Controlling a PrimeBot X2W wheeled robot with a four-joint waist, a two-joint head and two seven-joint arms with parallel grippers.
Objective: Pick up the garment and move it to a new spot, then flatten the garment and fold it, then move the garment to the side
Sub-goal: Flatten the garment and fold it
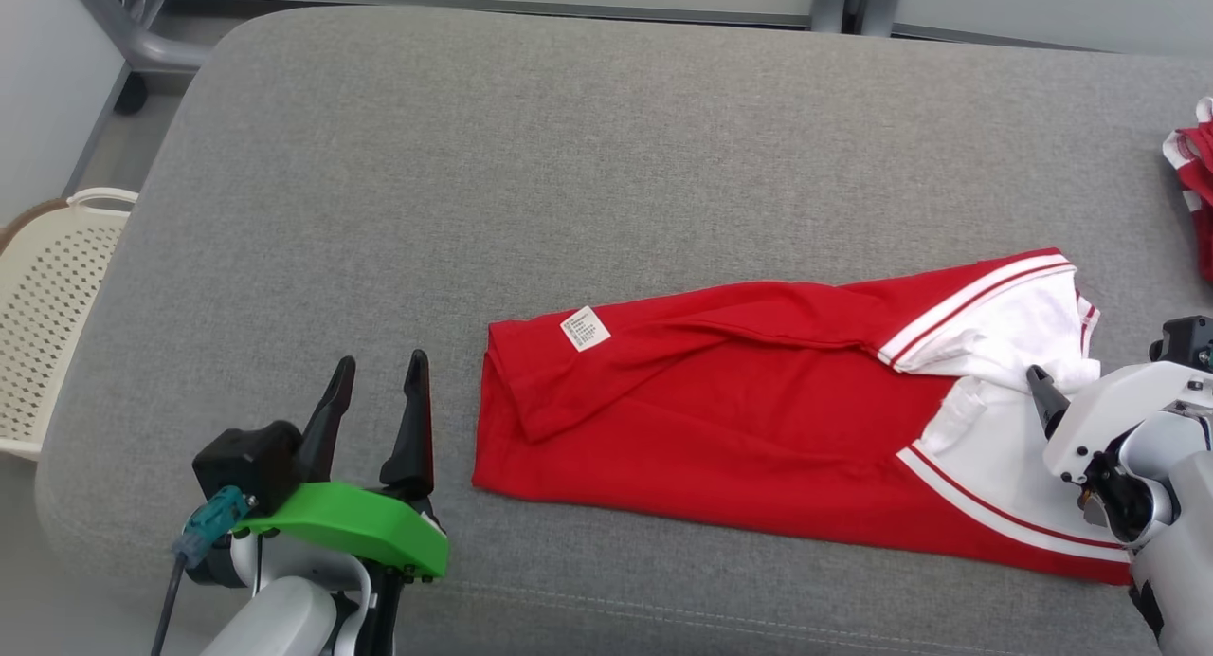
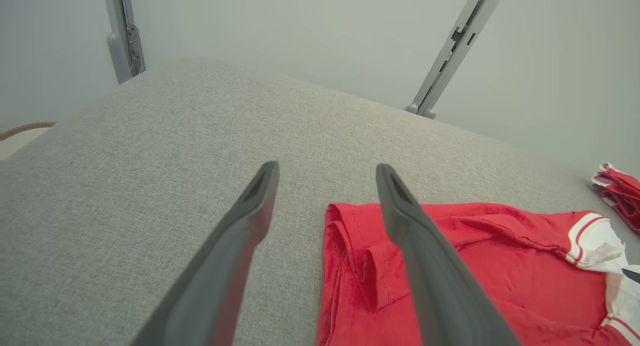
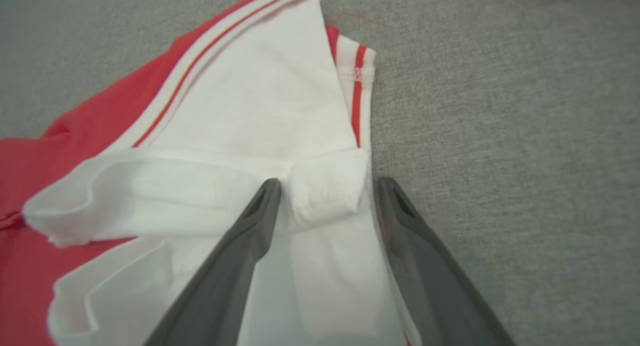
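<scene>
The folded red-and-white garment (image 1: 758,419) lies on the grey desk (image 1: 569,163). The left hand (image 1: 381,360) is just beside the garment's red end, fingers spread and empty. The right hand (image 3: 328,183) is at the garment's white end, fingers wide apart on either side of a white fold.

One printed label (image 1: 586,328) shows: a small white tag on the red garment (image 1: 720,410), lying flat on the top layer close to the garment's left end in the head view, near its far edge. It carries several short rows of dark print and sits slightly askew to that edge. The print is too small and blurred to read, so no word, brand or number can be made out.
</scene>
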